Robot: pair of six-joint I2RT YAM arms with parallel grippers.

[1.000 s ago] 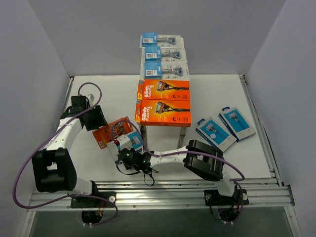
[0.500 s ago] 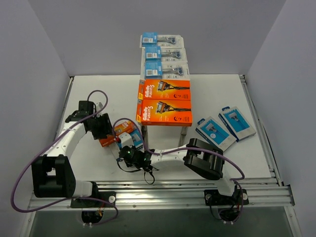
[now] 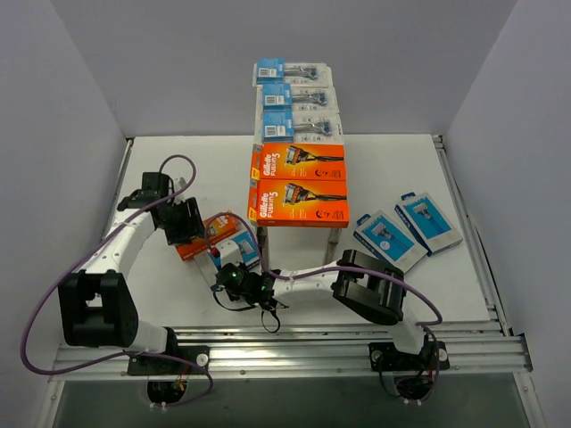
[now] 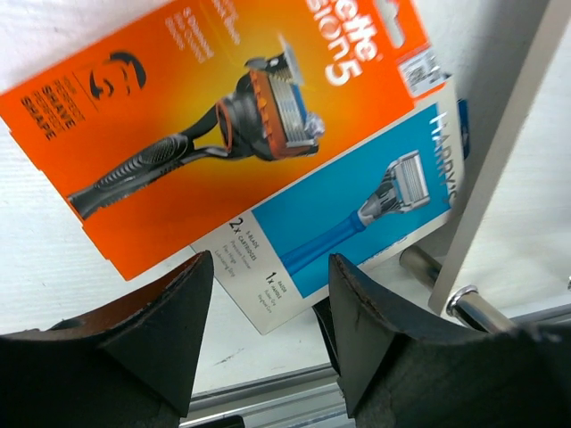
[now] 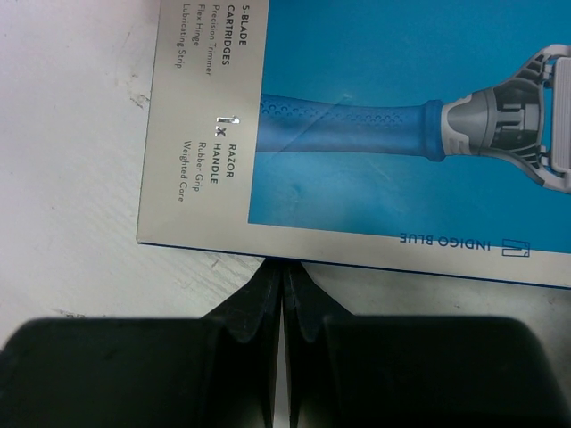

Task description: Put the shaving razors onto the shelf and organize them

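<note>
**Grippers at two loose razor packs beside the shelf (image 3: 331, 239)**

Left gripper (image 4: 268, 348) is spread wide, its two dark fingers (image 4: 152, 339) well apart with nothing between them. It hangs low over the white table (image 4: 45, 267). Past the fingertips lies the orange Gillette Fusion5 box (image 4: 223, 107), flat, face up and turned at a slant. That box overlaps the Harry's box (image 4: 357, 214), a blue-and-white pack also flat on the table, whose upper edge is tucked under the orange one.

Right gripper (image 5: 282, 276) meets the same Harry's box from the near side. Its fingers are pressed together with no gap and hold nothing. Their tips sit at the pack's near edge, and whether they touch it I cannot tell. In the top view the right arm stretches leftward across the front of the table.

Just beside the Harry's box stands a metal leg (image 4: 442, 285) of the shelf. On the pale top, two orange Fusion5 boxes (image 3: 299, 202) lie one behind the other at the near end, touching. Behind them three clear blister packs (image 3: 299, 98) with blue cards form a row running to the far end. To the right of the shelf, two more blue-and-white boxes (image 3: 389, 241) lie flat on the table side by side, well apart from both grippers.
</note>
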